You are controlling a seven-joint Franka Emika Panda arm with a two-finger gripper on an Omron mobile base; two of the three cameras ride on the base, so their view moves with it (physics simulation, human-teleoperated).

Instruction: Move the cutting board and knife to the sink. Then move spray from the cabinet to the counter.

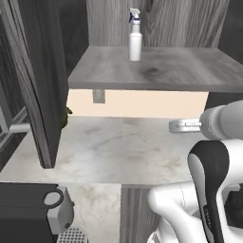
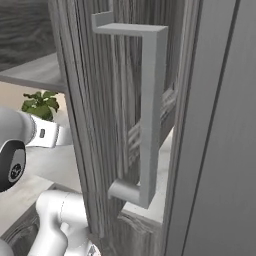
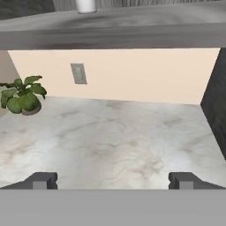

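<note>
Marbled white-grey counter [image 1: 109,152] below the wide-open, empty gripper [image 3: 112,181]; above, small white plastic spray bottle [image 1: 135,35], probably light, rigid; grasp mid-body.

Even, soft rendered light; counter [image 1: 118,147] bright, cabinet [image 1: 42,71] interior dim at upper left; slightly soft, no glare.

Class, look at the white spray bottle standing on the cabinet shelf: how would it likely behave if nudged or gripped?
The spray bottle is tall and narrow on a small base, so it probably tips easily. It looks like plastic, so it is likely light. Its smooth round body may slip or twist between fingers.
</note>
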